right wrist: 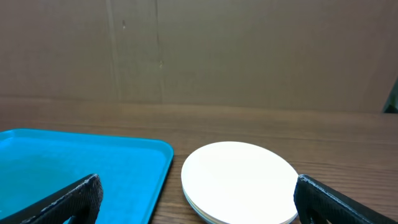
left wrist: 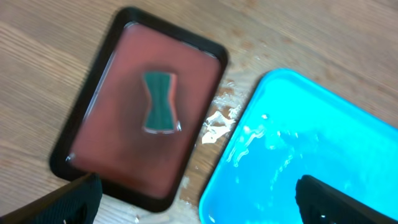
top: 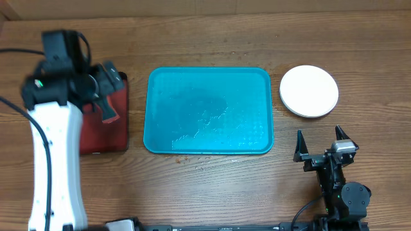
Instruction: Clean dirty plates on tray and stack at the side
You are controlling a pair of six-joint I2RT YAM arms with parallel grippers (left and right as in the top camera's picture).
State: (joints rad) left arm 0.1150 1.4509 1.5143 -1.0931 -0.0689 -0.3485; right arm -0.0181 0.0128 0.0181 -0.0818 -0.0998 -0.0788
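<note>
Plates (top: 309, 90) in a stack beside the tray (top: 209, 110); left tool (left wrist: 199, 198) and right tool (top: 319, 137) both spread.

Red tray (top: 106, 138) partly hidden under left arm (top: 54, 160); plate stack (top: 309, 90) lower plates indistinct.
</note>
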